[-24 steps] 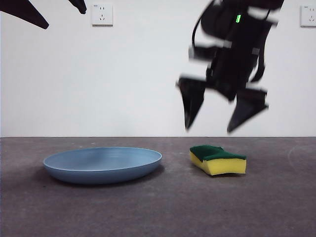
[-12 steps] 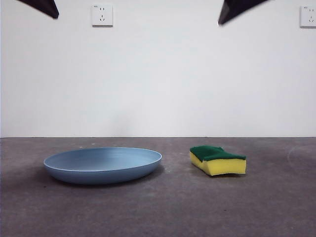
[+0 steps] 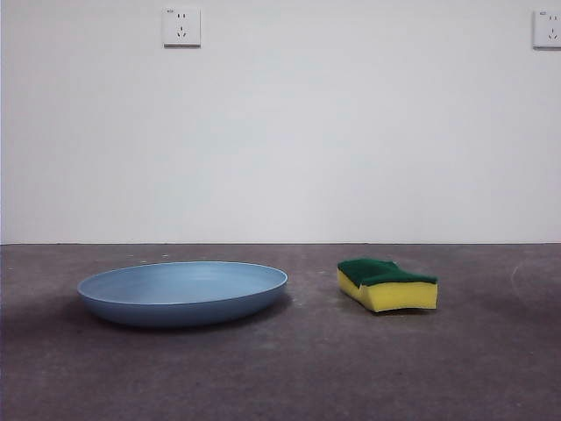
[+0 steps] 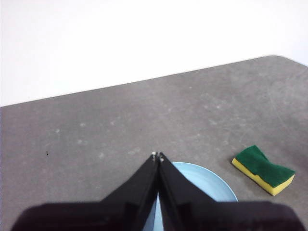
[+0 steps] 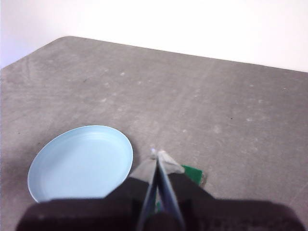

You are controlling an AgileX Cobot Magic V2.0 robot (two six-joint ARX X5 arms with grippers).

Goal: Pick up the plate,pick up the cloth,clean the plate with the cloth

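Note:
The light blue plate (image 3: 182, 292) lies flat on the grey table at the left. The cloth, a yellow sponge with a green top (image 3: 387, 283), lies flat to the right of it. Both arms are out of the front view. My left gripper (image 4: 158, 156) is shut and empty, high above the plate (image 4: 209, 180), with the sponge (image 4: 263, 169) off to one side. My right gripper (image 5: 157, 154) is shut and empty, high above the table, between the plate (image 5: 82, 162) and the sponge (image 5: 193, 174), which its jaws mostly hide.
A white wall with two sockets (image 3: 181, 26) (image 3: 547, 28) stands behind the grey table (image 3: 280, 368). The table's rounded corner (image 5: 67, 41) shows in the right wrist view.
The arm that hung above the sponge with open jaws one second ago has risen out of the front view. The other arm's tip has also left the top corner. Plate and sponge have not moved.

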